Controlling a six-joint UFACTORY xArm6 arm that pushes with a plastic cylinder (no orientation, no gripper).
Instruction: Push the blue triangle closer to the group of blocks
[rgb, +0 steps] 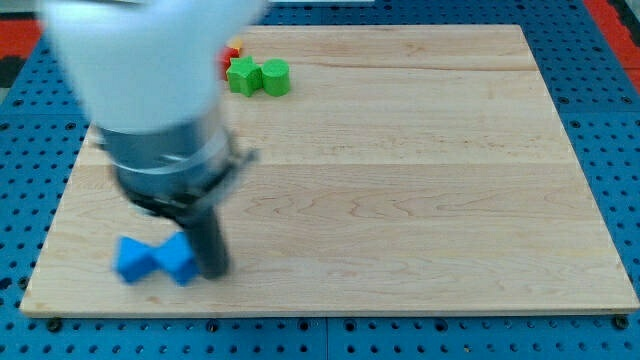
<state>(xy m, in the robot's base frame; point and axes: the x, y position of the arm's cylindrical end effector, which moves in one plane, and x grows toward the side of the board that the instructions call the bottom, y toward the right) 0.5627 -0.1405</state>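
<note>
Two blue blocks lie near the board's bottom left. The left one looks like the blue triangle; the right one is a blocky blue piece. They touch each other. My tip (213, 272) rests on the board just to the right of the blocky blue piece, touching or almost touching it. A group of blocks sits at the view's top: a green star-like block (242, 76), a green rounded block (275, 77), and a red block (232, 52) with a bit of yellow, partly hidden behind the arm.
The arm's large white and grey body (150, 90) fills the upper left and hides part of the wooden board (420, 180). A blue perforated table surrounds the board.
</note>
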